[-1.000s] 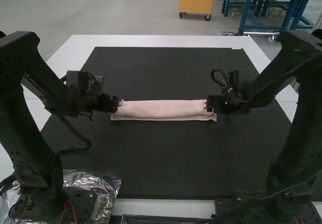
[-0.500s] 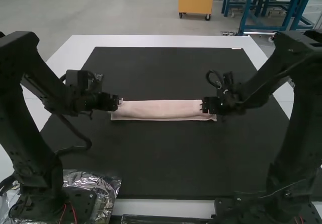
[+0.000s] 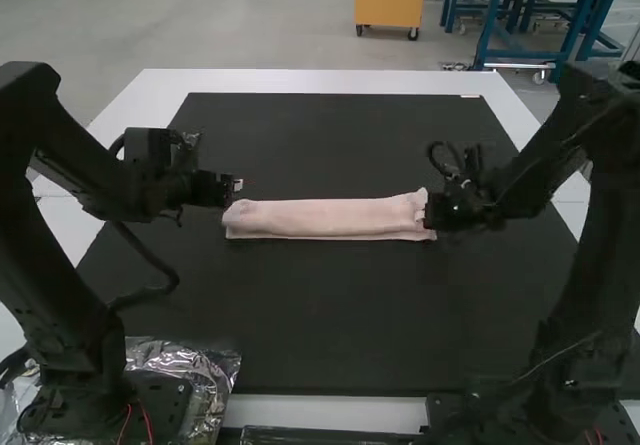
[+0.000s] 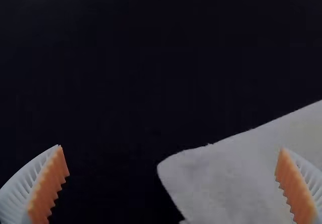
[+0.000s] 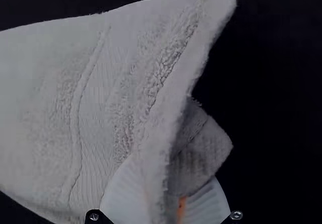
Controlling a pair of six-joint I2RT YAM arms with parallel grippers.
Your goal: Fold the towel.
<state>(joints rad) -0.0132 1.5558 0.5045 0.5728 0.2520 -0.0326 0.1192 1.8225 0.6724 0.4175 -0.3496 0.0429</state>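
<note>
The towel (image 3: 325, 219), folded into a long, narrow strip, lies across the centre of the high view on a black mat (image 3: 330, 315), itself laid on a white surface (image 3: 320, 82). Left of centre, the left claw (image 3: 234, 185) stands open beside the strip's left end, its fingers wide apart, presumably to leave that end free. Right of centre, the right claw (image 5: 168, 183) is closed on the right end, the cloth pinched between its fingers and rucked up there; this hold probably serves to carry that end inward for a shortening fold.
</note>
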